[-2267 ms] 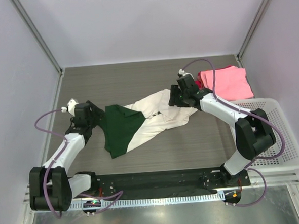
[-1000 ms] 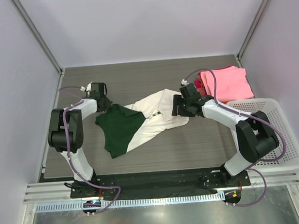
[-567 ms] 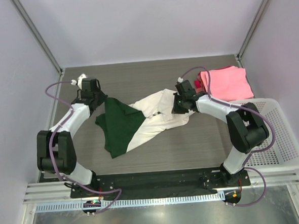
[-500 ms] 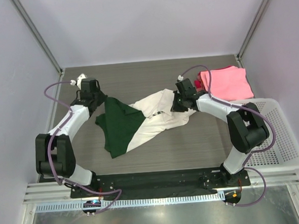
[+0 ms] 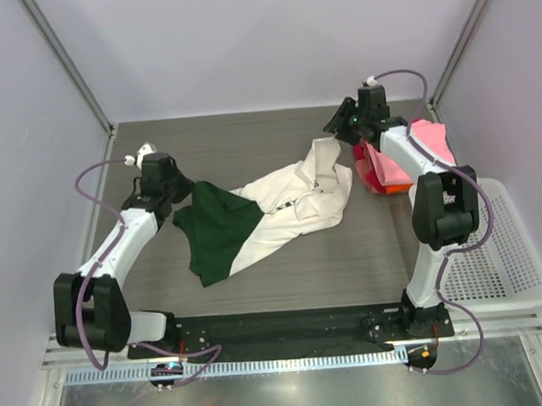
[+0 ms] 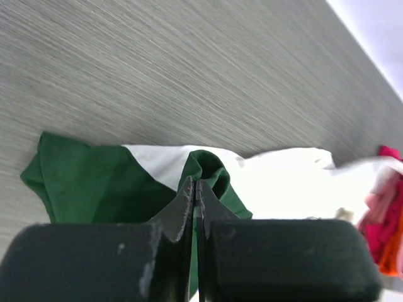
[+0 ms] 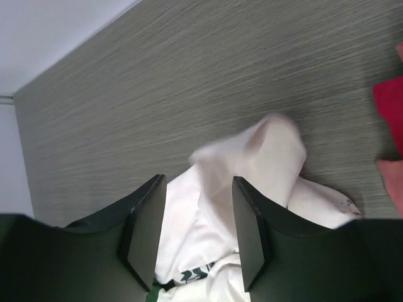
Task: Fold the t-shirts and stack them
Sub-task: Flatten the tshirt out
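My left hand (image 6: pixel 194 184), near the left edge of the grey wood-grain surface (image 5: pixel 249 149), pinches the cream-and-green cloth t-shirt (image 5: pixel 290 211); my right hand (image 5: pixel 338 125) reaches toward the far right corner, fingers apart.

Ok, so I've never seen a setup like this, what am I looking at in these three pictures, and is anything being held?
These are two robot arms bolted to the near edge of a grey table, each ending in a two-finger gripper. The wide picture comes from a fixed camera above and behind them. The other two come from a camera on each wrist, showing that arm's own fingers. On the table lie a crumpled cream-white t-shirt with dark green sleeves, a folded pile of pink, red and orange shirts at the far right, and a white mesh basket. The left gripper is shut, pinching the t-shirt's dark green cloth. The right gripper is open, holding nothing.
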You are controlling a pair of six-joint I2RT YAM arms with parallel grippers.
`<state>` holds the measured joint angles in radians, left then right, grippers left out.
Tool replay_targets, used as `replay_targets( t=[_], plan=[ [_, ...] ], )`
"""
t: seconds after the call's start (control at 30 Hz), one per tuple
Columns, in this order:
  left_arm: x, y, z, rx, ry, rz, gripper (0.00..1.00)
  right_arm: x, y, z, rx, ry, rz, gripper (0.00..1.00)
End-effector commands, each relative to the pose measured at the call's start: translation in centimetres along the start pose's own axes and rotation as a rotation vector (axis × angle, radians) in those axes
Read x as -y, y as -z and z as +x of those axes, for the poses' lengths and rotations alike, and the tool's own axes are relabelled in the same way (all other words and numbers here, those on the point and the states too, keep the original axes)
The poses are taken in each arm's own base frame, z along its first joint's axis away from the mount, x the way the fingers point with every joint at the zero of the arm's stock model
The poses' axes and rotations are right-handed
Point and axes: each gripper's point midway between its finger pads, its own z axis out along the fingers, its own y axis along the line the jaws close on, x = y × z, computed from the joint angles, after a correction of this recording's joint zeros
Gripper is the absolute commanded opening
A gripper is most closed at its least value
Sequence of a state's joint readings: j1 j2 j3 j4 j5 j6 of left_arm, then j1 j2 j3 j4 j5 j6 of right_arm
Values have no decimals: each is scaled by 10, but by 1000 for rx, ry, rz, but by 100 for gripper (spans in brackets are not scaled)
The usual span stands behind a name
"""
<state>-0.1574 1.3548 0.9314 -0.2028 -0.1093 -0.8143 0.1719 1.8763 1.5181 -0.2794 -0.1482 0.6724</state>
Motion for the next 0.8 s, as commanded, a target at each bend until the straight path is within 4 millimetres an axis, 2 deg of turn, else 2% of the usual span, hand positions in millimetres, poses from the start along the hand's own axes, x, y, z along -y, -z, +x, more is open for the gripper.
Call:
replay_targets(
  t=[0.0, 0.03, 0.07, 0.1, 0.13, 0.17, 0.2, 0.23, 0.27, 0.3, 0.33, 0.37, 0.47, 0.57, 0.77],
  plan=[
    [14, 26, -5, 24, 22, 85, 0, -17, 9, 21, -71, 134, -5, 53],
    [9, 28, 0, 16, 20, 81, 0, -29, 21, 29, -52, 188, -3, 53],
    [10, 37, -3, 29, 21, 93, 0, -29, 26, 38, -55, 221, 6, 53],
    [10, 40, 0, 21, 22, 103, 0, -18, 29, 61, -98, 268, 35, 53],
    [10, 43, 1, 20, 24, 111, 0, -22, 39, 68, -97, 297, 26, 53],
    [10, 52, 3, 15, 27, 121, 0, -30, 43, 90, -132, 341, 6, 53],
    [14, 58, 6, 0, 39, 148, 0, -21, 45, 110, -173, 398, 17, 53],
    [14, 62, 6, 2, 49, 158, 0, -22, 50, 119, -185, 429, 16, 53],
    [17, 72, 11, -10, 55, 191, 0, -23, 54, 139, -219, 483, 27, 53],
    [19, 77, 15, -25, 62, 213, 0, -19, 56, 152, -250, 532, 31, 53],
    [16, 80, 19, -37, 66, 213, 0, -14, 57, 154, -232, 568, 77, 53],
    [14, 87, 21, -33, 71, 224, 0, -12, 60, 169, -257, 604, 92, 53],
    [9, 92, 32, -60, 78, 228, 0, -9, 61, 187, -272, 674, 125, 52],
    [-3, 93, 42, -77, 68, 199, 0, -2, 55, 196, -276, 728, 181, 47],
    [-9, 96, 40, -60, 46, 178, 0, -1, 48, 214, -291, 836, 244, 45]
  ],
)
